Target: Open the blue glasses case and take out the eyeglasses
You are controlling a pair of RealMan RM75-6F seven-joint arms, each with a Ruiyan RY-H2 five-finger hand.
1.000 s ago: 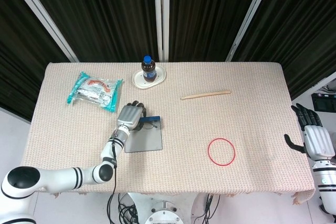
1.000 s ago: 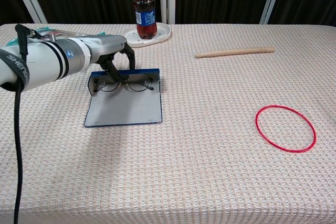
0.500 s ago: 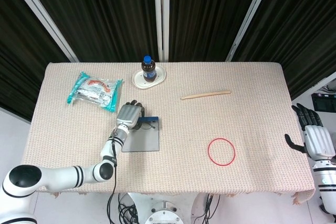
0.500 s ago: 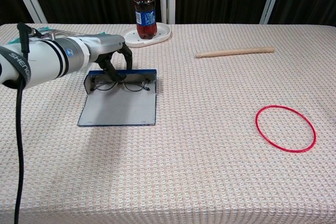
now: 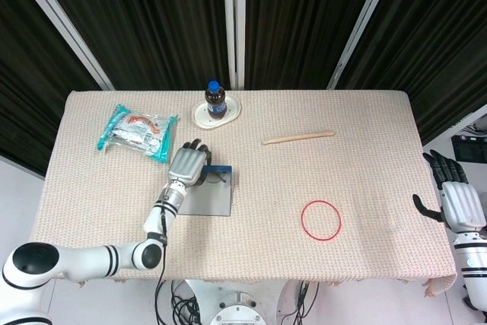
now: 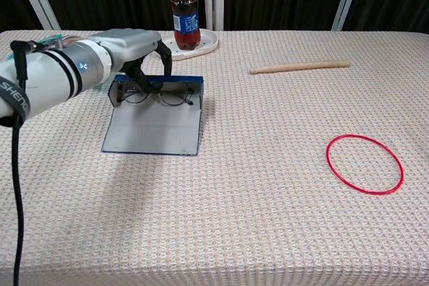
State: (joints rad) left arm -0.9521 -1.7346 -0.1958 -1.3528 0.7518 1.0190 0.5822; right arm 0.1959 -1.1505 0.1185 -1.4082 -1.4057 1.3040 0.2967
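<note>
Cloth-covered table (image 5: 365,180) spans scene. Blue glasses case (image 6: 155,124) lies open flat, left of centre, lid spread toward near edge. Left hand (image 6: 137,48) grips case's far wall, thumb inside and fingers behind it, eyeglasses (image 6: 159,96) resting in tray. Right hand (image 5: 454,192) idle off table's right end, fingers spread, empty. Snack packet (image 5: 137,132), cola bottle (image 6: 184,21) on white plate (image 6: 206,45), wooden stick (image 6: 299,67), red ring (image 6: 364,163) scattered elsewhere.
</note>
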